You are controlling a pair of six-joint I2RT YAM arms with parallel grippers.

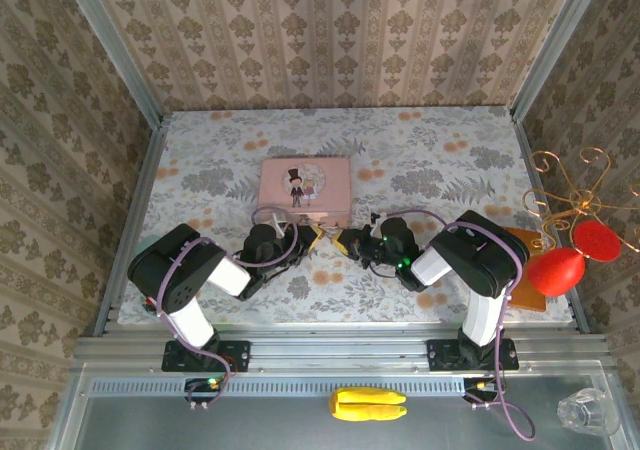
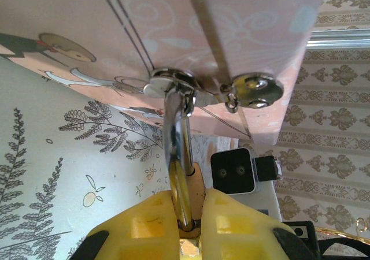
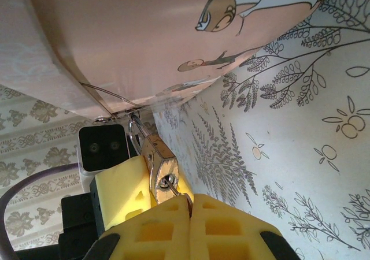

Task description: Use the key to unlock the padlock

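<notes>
The brass padlock (image 1: pixel 329 236) hangs by its silvery shackle (image 2: pixel 176 133) from the clasp (image 2: pixel 167 82) on the front of the pink tin (image 1: pixel 305 190). My left gripper (image 2: pixel 191 201) is shut on the padlock's body (image 2: pixel 198 182) from the left. My right gripper (image 3: pixel 189 201) comes from the right and is shut on the thin grey key (image 3: pixel 184 192). The key's tip sits in the keyhole in the padlock's bottom face (image 3: pixel 165 182). In the top view the left gripper (image 1: pixel 312 235) and the right gripper (image 1: pixel 346 240) meet just in front of the tin.
The pink tin (image 3: pixel 144 40) lies at the table's middle, close behind both grippers. A red ornament on a gold wire stand (image 1: pixel 565 260) and an orange board (image 1: pixel 527 270) sit at the right edge. A yellow object (image 1: pixel 367 404) and a glass (image 1: pixel 588 410) lie on the front ledge.
</notes>
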